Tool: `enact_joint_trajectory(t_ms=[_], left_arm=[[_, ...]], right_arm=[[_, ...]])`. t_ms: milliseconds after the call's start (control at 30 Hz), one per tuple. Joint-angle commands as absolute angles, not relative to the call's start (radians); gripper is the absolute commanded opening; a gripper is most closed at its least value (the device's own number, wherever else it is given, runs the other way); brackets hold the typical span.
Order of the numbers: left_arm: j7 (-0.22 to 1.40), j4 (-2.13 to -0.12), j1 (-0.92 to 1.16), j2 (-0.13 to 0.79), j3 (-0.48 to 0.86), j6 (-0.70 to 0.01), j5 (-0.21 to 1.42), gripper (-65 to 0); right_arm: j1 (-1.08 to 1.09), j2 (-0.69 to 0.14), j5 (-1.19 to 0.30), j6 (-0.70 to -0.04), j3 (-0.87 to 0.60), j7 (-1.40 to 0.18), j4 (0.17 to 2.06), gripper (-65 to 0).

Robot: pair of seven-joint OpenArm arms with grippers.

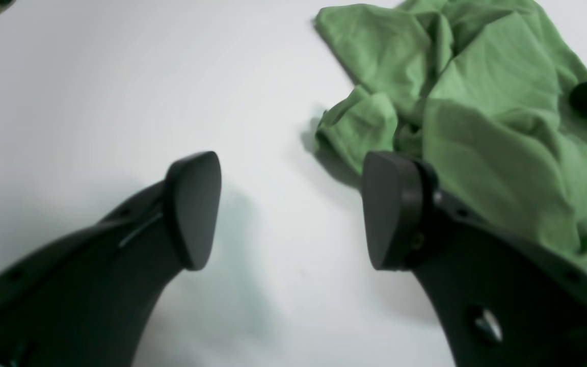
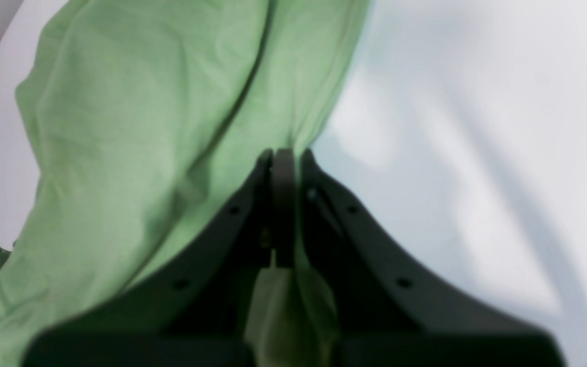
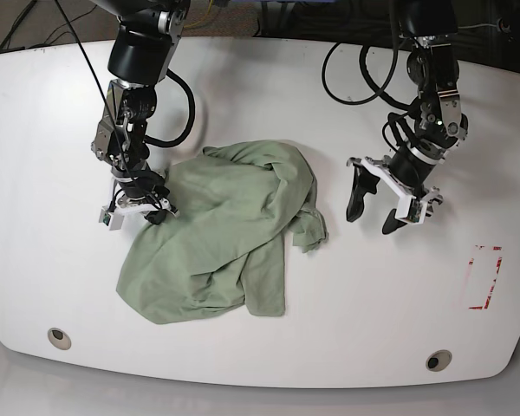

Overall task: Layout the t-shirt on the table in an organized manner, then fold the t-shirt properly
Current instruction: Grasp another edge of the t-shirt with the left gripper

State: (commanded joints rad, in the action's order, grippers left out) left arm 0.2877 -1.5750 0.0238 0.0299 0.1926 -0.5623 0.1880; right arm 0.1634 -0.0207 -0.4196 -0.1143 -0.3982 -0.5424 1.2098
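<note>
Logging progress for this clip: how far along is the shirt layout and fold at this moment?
Early. Nothing looks finished: the t-shirt lies crumpled and bunched on the table, sleeves tangled, no fold made. In hand: the right tool is shut on the shirt's edge, apparently to pull it out flat. The left tool hangs open beside the cloth, gripping nothing. Left: spread it flat, then do every fold.

T-shirt [image 3: 217, 243]: soft matt wrinkly cloth. Table [image 3: 269, 104]: smooth, white, faintly glossy. Jaws: matt black plastic.

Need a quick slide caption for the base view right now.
Right gripper pinches the crumpled sage-green cloth t-shirt on the white table; open left gripper hovers beside it.
</note>
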Motion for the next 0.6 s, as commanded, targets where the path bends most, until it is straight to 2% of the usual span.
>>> enact_joint_trajectory(t_ms=[600], left_arm=[[0.288,-1.198,-0.193,0.002,0.084,-0.562,0.186,-24.1]], right_arm=[[0.163,-0.021,-0.418,-0.114,-0.397,-0.542,1.210,-65.0]])
